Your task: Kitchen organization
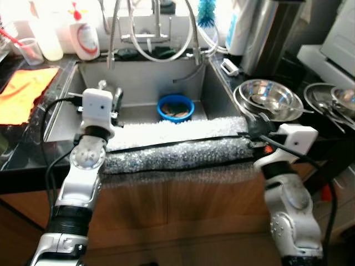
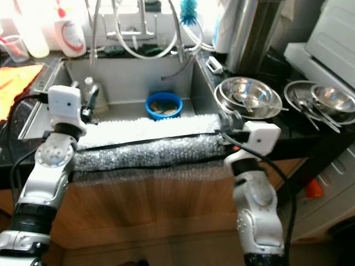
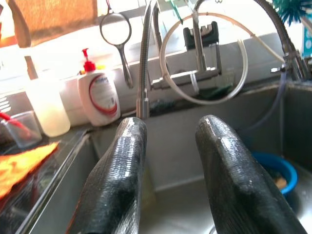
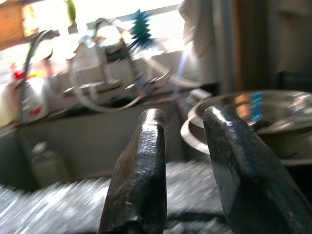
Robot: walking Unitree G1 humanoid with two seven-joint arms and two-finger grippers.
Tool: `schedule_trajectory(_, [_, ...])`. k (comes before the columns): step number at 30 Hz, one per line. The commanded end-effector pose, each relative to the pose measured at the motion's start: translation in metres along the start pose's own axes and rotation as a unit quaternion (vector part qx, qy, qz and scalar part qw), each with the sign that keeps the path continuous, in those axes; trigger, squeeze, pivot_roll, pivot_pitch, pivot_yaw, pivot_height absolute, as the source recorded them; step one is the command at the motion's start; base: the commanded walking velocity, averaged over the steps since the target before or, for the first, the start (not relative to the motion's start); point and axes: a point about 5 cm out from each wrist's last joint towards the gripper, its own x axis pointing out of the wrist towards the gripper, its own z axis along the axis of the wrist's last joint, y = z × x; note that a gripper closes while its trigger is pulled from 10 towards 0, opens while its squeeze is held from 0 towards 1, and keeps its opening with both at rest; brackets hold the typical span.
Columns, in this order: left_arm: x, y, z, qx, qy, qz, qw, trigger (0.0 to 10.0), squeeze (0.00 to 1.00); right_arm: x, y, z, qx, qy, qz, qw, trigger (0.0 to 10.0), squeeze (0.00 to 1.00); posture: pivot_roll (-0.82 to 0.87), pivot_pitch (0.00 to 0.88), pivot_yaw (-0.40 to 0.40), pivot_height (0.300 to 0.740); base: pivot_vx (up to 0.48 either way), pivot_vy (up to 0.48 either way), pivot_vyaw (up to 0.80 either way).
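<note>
A: What is the biggest thing in front of the robot?

B: The dark bench (image 1: 22,152), with a steel sink (image 1: 144,88) sunk into it. A long strip of bubble wrap (image 1: 177,145) lies over the sink's front rim, running from one arm to the other.

A: Where are the claws against that?

B: The left claw (image 3: 168,161) reaches over the left end of the bubble wrap and points into the sink toward the faucet (image 3: 144,63). Its fingers are spread with a clear gap, nothing between them. The right claw (image 4: 187,165) sits at the right end of the wrap, by the sink's right corner, and its fingers are also spread and bare.

A: And the things to tidy?

B: A stack of steel bowls (image 1: 269,98) rests on the bench just beyond the right claw, to the right of the sink. More steel dishes with spoons (image 1: 333,102) lie further right. A blue bowl (image 1: 175,107) sits on the sink floor, ahead of and between both claws, well apart from each.

A: Anything smaller?

B: An orange cloth (image 1: 25,91) lies on the bench left of the sink, a soap bottle with a red pump (image 1: 84,34) stands behind it, and a clear cup (image 1: 30,51) stands at the far left. A small clear bottle (image 2: 91,91) stands in the sink's left part, near the left claw. A blue brush (image 1: 206,12) rises behind the faucet.
</note>
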Motion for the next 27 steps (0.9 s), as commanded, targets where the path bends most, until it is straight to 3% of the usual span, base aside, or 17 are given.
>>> schedule_trajectory(1, [-0.002, 0.002, 0.005, 0.005, -0.009, -0.001, 1.0, 10.0, 0.0, 0.007, -0.013, 0.023, 0.01, -0.046, -0.049, 0.998, 10.0, 0.0, -0.03, 0.047, 0.012, 0.74, 0.0, 0.0, 0.0])
schedule_trajectory(5, [-0.003, 0.003, 0.008, 0.002, -0.013, 0.01, 1.0, 10.0, 0.0, 0.015, -0.026, 0.041, 0.029, -0.08, -0.089, 0.992, 10.0, 0.0, -0.03, 0.051, 0.01, 0.74, 0.0, 0.0, 0.0])
schedule_trajectory(9, [-0.004, 0.004, 0.011, 0.008, -0.018, 0.009, 1.0, 10.0, 0.0, 0.022, -0.036, 0.057, 0.077, -0.112, -0.118, 0.984, 10.0, 0.0, -0.03, 0.054, 0.009, 0.74, 0.0, 0.0, 0.0])
schedule_trajectory(10, [-0.004, 0.004, 0.012, 0.007, -0.019, 0.008, 1.0, 10.0, 0.0, 0.024, -0.04, 0.062, 0.119, -0.126, -0.131, 0.976, 10.0, 1.0, -0.03, 0.054, 0.01, 0.74, 0.0, 0.0, 0.0])
schedule_trajectory(14, [-0.004, 0.003, 0.012, 0.007, -0.018, 0.004, 1.0, 10.0, 0.0, 0.026, -0.047, 0.061, 0.145, -0.122, -0.166, 0.968, 10.0, 1.0, -0.03, 0.054, 0.01, 0.74, 0.0, 0.0, 0.0])
schedule_trajectory(18, [-0.004, 0.0, 0.01, 0.002, -0.008, -0.002, 1.0, 10.0, 0.0, 0.025, -0.059, 0.046, 0.165, -0.087, -0.214, 0.959, 10.0, 1.0, -0.02, 0.052, 0.008, 0.74, 0.0, 0.0, 0.0])
schedule_trajectory(19, [-0.005, 0.0, 0.01, -0.001, -0.007, -0.002, 1.0, 10.0, 0.0, 0.024, -0.064, 0.034, 0.179, -0.053, -0.236, 0.954, 10.0, 0.0, -0.02, 0.044, 0.008, 0.74, 0.0, 0.0, 0.0])
schedule_trajectory(27, [-0.007, -0.003, 0.011, -0.004, -0.006, -0.011, 1.0, 10.0, 0.0, 0.032, -0.061, 0.016, 0.224, -0.01, -0.237, 0.945, 10.0, 0.0, -0.01, 0.03, 0.004, 0.74, 0.0, 0.0, 0.0])
